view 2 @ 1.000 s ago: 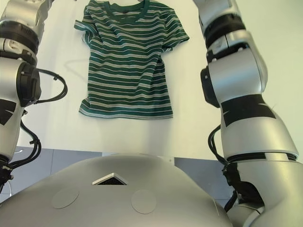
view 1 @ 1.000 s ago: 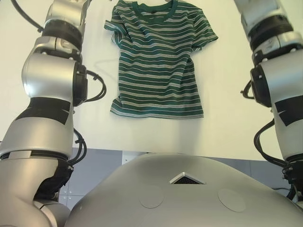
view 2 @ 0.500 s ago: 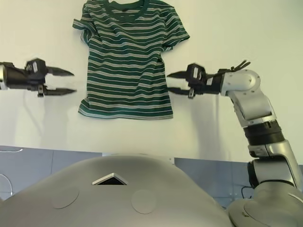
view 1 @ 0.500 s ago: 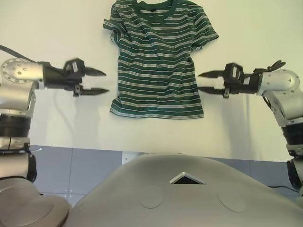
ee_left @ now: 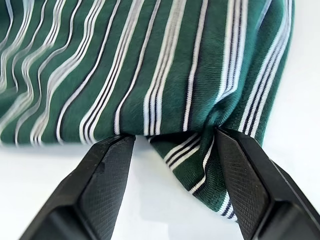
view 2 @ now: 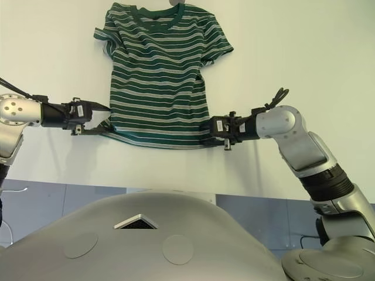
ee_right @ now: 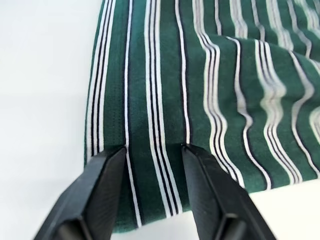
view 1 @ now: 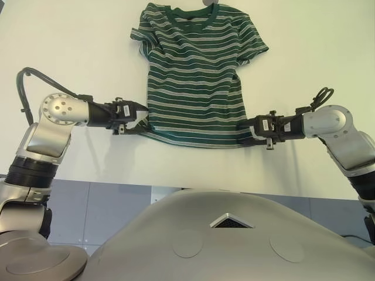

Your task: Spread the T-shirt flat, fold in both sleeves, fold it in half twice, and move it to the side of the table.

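A green T-shirt (view 1: 196, 70) with white stripes lies face up on the white table (view 1: 70, 47), collar at the far side, hem toward me. My left gripper (view 1: 140, 117) is at the hem's left corner, low on the table. Its open fingers (ee_left: 100, 185) straddle a puckered bit of the hem (ee_left: 190, 150). My right gripper (view 1: 246, 132) is at the hem's right corner. It is open too, and flat striped cloth (ee_right: 150, 100) lies between its fingers (ee_right: 95, 195). The left sleeve (view 1: 140, 41) is crumpled; the right sleeve (view 1: 255, 47) lies spread out.
Bare table top extends on both sides of the shirt. The table's front edge (view 1: 117, 180) runs close in front of the hem, with grey floor tiles (view 1: 105, 205) below it.
Both arms came down from raised poses a second ago. Over the last half second the open grippers moved inward and lower, from beside the shirt onto its two hem corners.
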You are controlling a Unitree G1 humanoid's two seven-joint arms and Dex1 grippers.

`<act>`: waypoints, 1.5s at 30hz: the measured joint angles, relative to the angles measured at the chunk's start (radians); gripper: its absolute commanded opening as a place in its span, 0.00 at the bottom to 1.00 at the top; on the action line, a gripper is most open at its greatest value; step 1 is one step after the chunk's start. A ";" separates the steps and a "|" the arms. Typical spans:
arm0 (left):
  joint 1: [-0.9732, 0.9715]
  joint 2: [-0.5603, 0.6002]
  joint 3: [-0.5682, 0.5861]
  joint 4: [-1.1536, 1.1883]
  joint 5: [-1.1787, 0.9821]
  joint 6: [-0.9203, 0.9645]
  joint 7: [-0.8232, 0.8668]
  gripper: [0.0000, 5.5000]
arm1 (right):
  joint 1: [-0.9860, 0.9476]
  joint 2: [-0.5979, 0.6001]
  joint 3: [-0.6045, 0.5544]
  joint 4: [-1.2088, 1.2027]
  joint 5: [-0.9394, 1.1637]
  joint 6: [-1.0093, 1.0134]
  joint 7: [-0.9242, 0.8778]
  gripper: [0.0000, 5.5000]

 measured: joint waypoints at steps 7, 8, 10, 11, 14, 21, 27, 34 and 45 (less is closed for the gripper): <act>0.266 0.236 0.041 -0.482 -0.090 0.170 -0.124 0.53 | 0.306 -0.270 -0.176 -0.267 0.273 0.218 0.163 0.38; 0.258 0.235 0.085 -0.514 -0.155 0.218 -0.118 0.53 | 0.317 -0.283 -0.228 -0.277 0.296 0.224 0.159 0.38; 0.176 0.199 0.165 -0.536 -0.277 0.299 -0.079 0.53 | 0.278 -0.271 -0.316 -0.287 0.360 0.248 0.141 0.38; 0.105 0.169 0.208 -0.519 -0.336 0.338 -0.050 0.53 | 0.210 -0.247 -0.363 -0.275 0.412 0.266 0.123 0.38; -0.010 0.103 0.323 -0.403 -0.493 0.431 0.009 0.53 | 0.016 -0.128 -0.407 -0.131 0.449 0.286 0.031 0.38; -0.100 -0.232 0.518 0.039 -0.445 0.627 0.599 0.53 | -0.146 0.240 -0.410 0.265 0.301 0.245 -0.383 0.38; -0.037 -0.372 0.553 0.091 -0.510 0.788 0.691 0.38 | -0.142 0.333 -0.439 0.348 0.257 0.225 -0.481 0.38; -0.056 -0.402 0.491 0.240 -0.428 0.675 0.681 0.11 | -0.147 0.380 -0.426 0.370 0.217 0.217 -0.485 0.38; -0.091 -0.445 0.487 0.143 -0.474 0.595 0.602 0.01 | -0.150 0.463 -0.564 0.446 0.225 0.192 -0.630 0.38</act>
